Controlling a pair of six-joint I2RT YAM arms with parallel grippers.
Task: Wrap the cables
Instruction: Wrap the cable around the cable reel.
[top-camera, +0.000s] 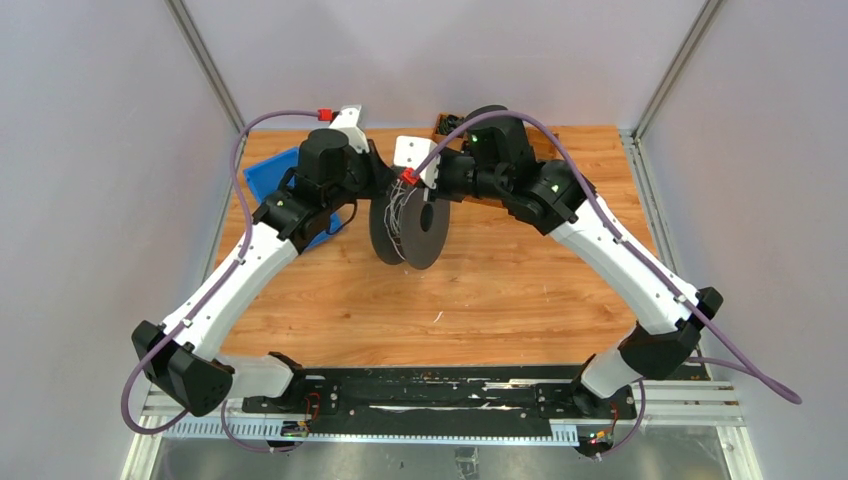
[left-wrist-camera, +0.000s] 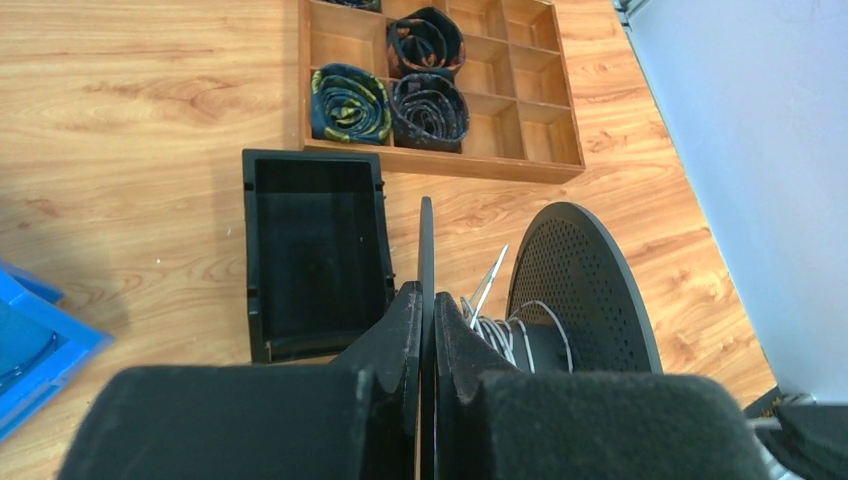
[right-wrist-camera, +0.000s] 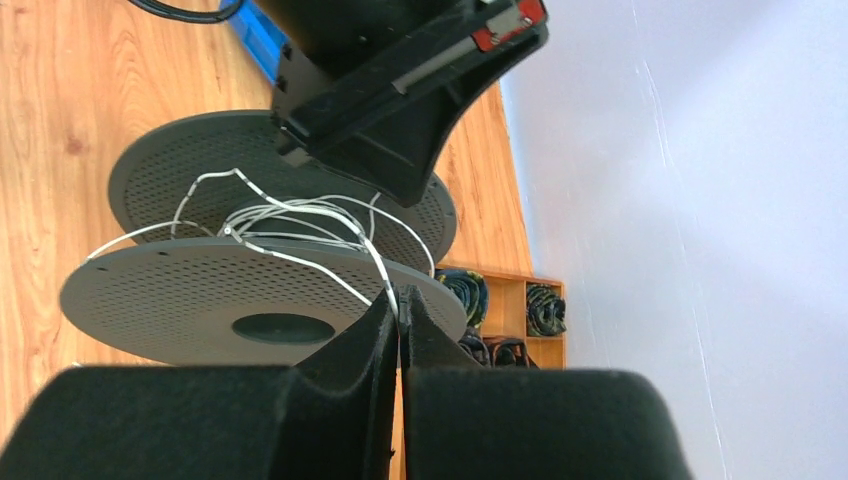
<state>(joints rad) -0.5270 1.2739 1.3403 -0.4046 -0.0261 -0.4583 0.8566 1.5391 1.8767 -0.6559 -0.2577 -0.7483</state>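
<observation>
Near side of the spool (top-camera: 408, 228): plain counter (top-camera: 500, 300), nothing in play there. The spool is held on edge over mid-counter; it is lifted off the surface.

Left claw (left-wrist-camera: 427, 305) is clamped nearly closed on the spool's left flange, the rim pinched between its pads. Right claw (right-wrist-camera: 398, 312), at the spool's right side, is closed tight with the cables (right-wrist-camera: 300, 212) running straight into the pinch.

The cables, thin white wire, sit between the two flanges: a few loose turns round the hub, some loops standing off it slack.

Step in hand, my read: winding, early on, since the turns are few and untidy. Next move likely calls for the right claw to carry its end round the hub under tension while the left steadies the spool. Slack loops could slip over a flange.

Beyond the spool: black tray (left-wrist-camera: 315, 240), then a wooden divider box (left-wrist-camera: 520, 135) with coiled bundles. Blue bin (top-camera: 268, 175) lies off the spool's left.
</observation>
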